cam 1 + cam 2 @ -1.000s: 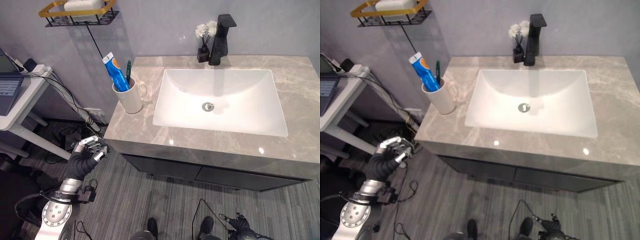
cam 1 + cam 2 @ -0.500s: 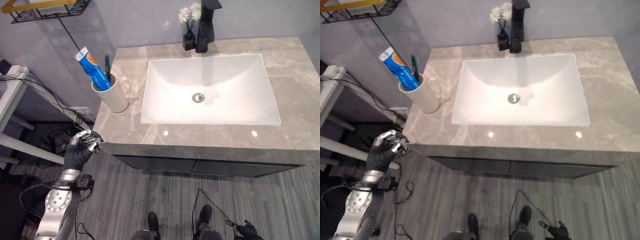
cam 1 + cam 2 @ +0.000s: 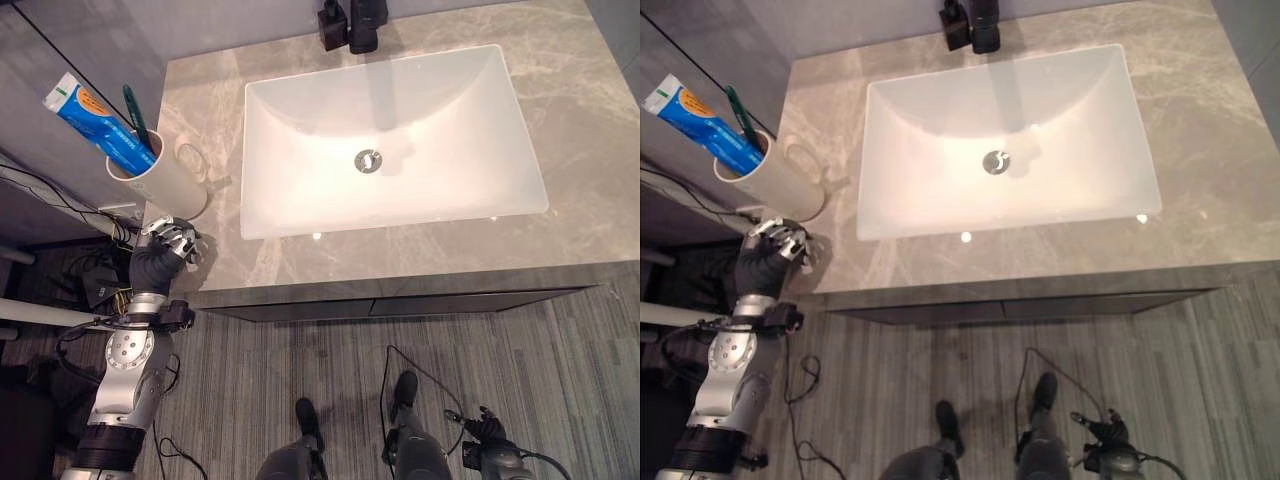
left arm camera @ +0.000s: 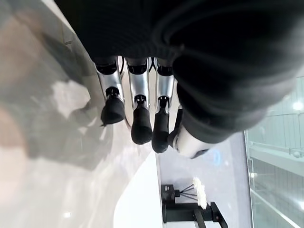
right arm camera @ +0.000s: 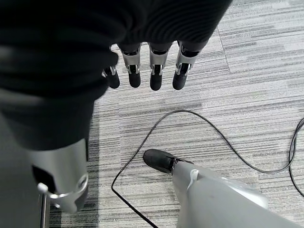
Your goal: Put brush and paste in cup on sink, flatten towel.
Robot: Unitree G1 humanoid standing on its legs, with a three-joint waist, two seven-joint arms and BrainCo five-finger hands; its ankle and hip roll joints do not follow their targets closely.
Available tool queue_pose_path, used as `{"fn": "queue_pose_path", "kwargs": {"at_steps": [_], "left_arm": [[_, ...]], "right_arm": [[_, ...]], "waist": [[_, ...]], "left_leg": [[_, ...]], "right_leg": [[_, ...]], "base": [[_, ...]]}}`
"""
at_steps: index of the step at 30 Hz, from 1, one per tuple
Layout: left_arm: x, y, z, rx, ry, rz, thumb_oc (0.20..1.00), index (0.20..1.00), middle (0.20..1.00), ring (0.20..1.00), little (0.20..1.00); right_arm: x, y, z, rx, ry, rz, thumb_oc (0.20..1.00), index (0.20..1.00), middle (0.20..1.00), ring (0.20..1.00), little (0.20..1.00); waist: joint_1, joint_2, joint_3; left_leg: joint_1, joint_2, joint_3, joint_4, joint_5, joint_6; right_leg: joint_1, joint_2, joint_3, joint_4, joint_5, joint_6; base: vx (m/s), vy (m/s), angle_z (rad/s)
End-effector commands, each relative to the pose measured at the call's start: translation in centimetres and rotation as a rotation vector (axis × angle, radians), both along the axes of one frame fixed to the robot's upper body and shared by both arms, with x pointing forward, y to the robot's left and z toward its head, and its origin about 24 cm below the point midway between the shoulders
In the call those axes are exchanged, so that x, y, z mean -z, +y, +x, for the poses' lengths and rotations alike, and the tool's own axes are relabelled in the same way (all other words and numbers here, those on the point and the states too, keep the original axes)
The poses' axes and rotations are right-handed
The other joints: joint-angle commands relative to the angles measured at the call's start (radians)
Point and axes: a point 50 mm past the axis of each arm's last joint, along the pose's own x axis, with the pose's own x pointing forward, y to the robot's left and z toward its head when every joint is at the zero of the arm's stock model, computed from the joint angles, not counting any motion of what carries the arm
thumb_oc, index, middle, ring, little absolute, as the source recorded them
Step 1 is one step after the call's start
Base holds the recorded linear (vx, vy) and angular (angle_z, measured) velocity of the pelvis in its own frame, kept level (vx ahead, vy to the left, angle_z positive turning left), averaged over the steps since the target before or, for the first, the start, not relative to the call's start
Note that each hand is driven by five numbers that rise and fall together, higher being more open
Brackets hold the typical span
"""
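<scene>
Two things are already standing in the white cup — the blue paste tube and the green brush. The cup sits on the grey counter, just beside the white sink, as it did a second ago. What has changed is the view: the whole picture has slid, so the camera was moved and not the cup. The left hand has been brought across and down from the floor side to the counter's front corner, close under the cup. Its fingers are seen loosely bent with nothing held. The right hand hangs low over the floor, its fingers relaxed and holding nothing too. So the cup part looks done. No towel can be seen — that part seems to be left, and the towel must be found first.
</scene>
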Motion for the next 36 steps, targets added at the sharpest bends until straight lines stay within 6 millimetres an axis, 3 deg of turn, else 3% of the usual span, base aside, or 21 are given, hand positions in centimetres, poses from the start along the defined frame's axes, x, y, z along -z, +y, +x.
{"fn": "queue_pose_path", "kwargs": {"at_steps": [1,9,10,13,16,22,27,28,30,31,33,36], "left_arm": [[-3.2,1.5,0.5,-0.059,-0.120,0.006,0.200,0.200,0.200,0.200,0.200],[-6.2,2.7,2.3,-0.111,-0.173,0.057,0.200,0.200,0.200,0.200,0.200],[-7.6,3.3,3.0,-0.132,-0.189,0.098,0.200,0.200,0.200,0.200,0.200],[-8.7,3.3,4.3,-0.140,-0.197,0.087,0.200,0.200,0.200,0.200,0.200],[-12.2,2.6,6.4,-0.172,-0.259,0.102,0.200,0.200,0.200,0.200,0.200],[-16.0,3.0,7.9,-0.220,-0.297,0.121,0.200,0.200,0.200,0.200,0.200],[-17.8,3.0,8.8,-0.256,-0.308,0.096,0.200,0.200,0.200,0.200,0.200],[-17.9,3.0,8.8,-0.256,-0.310,0.095,0.200,0.200,0.200,0.200,0.200],[-17.8,1.9,8.9,-0.223,-0.329,0.082,0.200,0.200,0.200,0.200,0.200],[-17.8,1.9,8.9,-0.223,-0.330,0.081,0.200,0.200,0.200,0.200,0.200],[-16.6,0.1,8.4,-0.129,-0.348,0.089,0.200,0.200,0.200,0.200,0.200],[-14.3,-0.7,7.4,-0.051,-0.333,0.088,0.200,0.200,0.200,0.200,0.200]], "right_arm": [[-0.6,0.4,2.0,-0.002,-0.047,0.002,1.000,1.000,1.000,1.000,1.000],[-0.8,0.5,2.4,-0.020,-0.053,-0.001,1.000,1.000,1.000,1.000,1.000],[-0.8,0.6,2.5,-0.035,-0.055,-0.001,1.000,1.000,1.000,1.000,1.000],[-0.8,0.9,2.7,-0.054,-0.053,-0.001,1.000,1.000,1.000,1.000,1.000],[-1.0,1.4,3.6,-0.081,-0.072,-0.004,1.000,1.000,1.000,1.000,1.000],[-1.3,2.3,4.5,-0.121,-0.107,0.009,1.000,1.000,1.000,1.000,1.000],[-1.3,2.6,4.7,-0.133,-0.107,0.009,1.000,1.000,1.000,1.000,1.000],[-1.3,2.6,4.7,-0.132,-0.109,0.009,1.000,1.000,1.000,1.000,1.000],[-1.0,2.5,4.1,-0.118,-0.089,0.009,1.000,1.000,1.000,1.000,1.000],[-1.0,2.5,4.1,-0.118,-0.089,0.008,1.000,1.000,1.000,1.000,1.000],[-0.7,2.1,3.3,-0.098,-0.063,0.008,1.000,1.000,1.000,1.000,1.000],[-0.2,1.8,2.1,-0.093,-0.019,0.009,1.000,1.000,1.000,1.000,1.000]], "waist": [[-0.016,-0.037,0.020],[-0.030,-0.045,0.028],[-0.038,-0.046,0.030],[-0.047,-0.049,0.033],[-0.069,-0.056,0.041],[-0.093,-0.068,0.047],[-0.105,-0.078,0.047],[-0.107,-0.080,0.053],[-0.104,-0.085,0.052],[-0.106,-0.086,0.057],[-0.100,-0.094,0.058],[-0.091,-0.103,0.056]], "left_leg": [[-0.069,0.040,-0.068,-0.005,0.133,-0.070],[-0.085,0.040,-0.065,-0.005,0.136,-0.070],[-0.089,0.041,-0.063,-0.005,0.136,-0.071],[-0.092,0.039,-0.061,-0.005,0.136,-0.070],[-0.101,0.035,-0.060,-0.005,0.134,-0.070],[-0.112,0.031,-0.049,-0.005,0.129,-0.067],[-0.113,0.035,-0.055,-0.005,0.105,-0.076],[-0.124,0.033,-0.043,-0.005,0.127,-0.066],[-0.112,0.037,-0.056,-0.005,0.105,-0.074],[-0.120,0.035,-0.045,-0.005,0.126,-0.065],[-0.093,0.034,-0.050,-0.005,0.114,-0.058],[-0.046,0.029,-0.049,-0.005,0.093,-0.045]], "right_leg": [[0.074,-0.119,0.014,-0.002,0.002,0.117],[0.053,-0.119,0.022,-0.002,0.010,0.123],[0.047,-0.120,0.025,-0.002,0.014,0.126],[0.043,-0.120,0.029,-0.002,0.018,0.129],[0.031,-0.124,0.033,-0.002,0.026,0.135],[0.007,-0.126,0.056,-0.002,0.042,0.143],[-0.004,-0.122,0.079,-0.002,0.032,0.156],[-0.013,-0.125,0.068,-0.002,0.051,0.147],[0.002,-0.122,0.075,-0.002,0.033,0.155],[-0.005,-0.125,0.064,-0.002,0.051,0.146],[0.024,-0.126,0.051,0.000,0.048,0.144],[0.064,-0.130,0.045,0.017,0.033,0.139]], "base": [[0.00,0.000,0.00],[0.00,0.000,0.00],[0.00,0.000,0.00],[0.00,0.000,0.00],[0.00,0.000,0.00],[-0.01,0.024,-0.10],[0.02,0.017,-0.05],[-0.09,0.010,-0.06],[-0.01,0.014,-0.06],[0.00,0.015,-0.05],[-0.01,0.027,-0.05],[0.05,0.058,-0.04]]}}
